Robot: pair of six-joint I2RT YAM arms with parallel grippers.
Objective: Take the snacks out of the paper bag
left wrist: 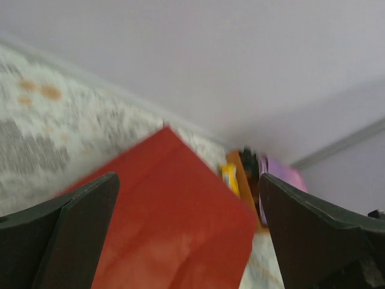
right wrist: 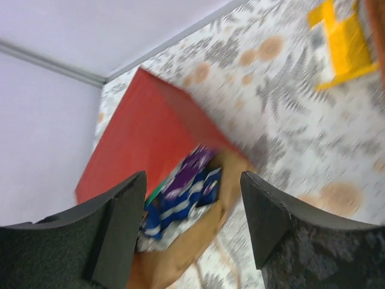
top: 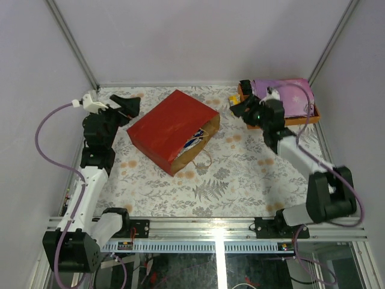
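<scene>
The red paper bag (top: 171,129) lies on its side in the middle of the table, its brown-lined mouth facing right and toward the front. Inside the mouth lie snacks: a blue-and-white pack (right wrist: 180,201) and a purple packet (right wrist: 189,171). A yellow packet (top: 233,99) lies on the cloth beside the tray. My right gripper (top: 240,108) hangs open and holds nothing, right of the bag and above the tray's left end. My left gripper (top: 123,105) is wide open at the bag's far left corner. From the left wrist I see the bag's red side (left wrist: 174,211) between the fingers (left wrist: 78,223).
An orange-brown tray (top: 314,114) at the back right holds a purple folded cloth (top: 289,96). The bag's loop handle (top: 206,161) lies on the flowered tablecloth in front of its mouth. Grey walls close the table on three sides.
</scene>
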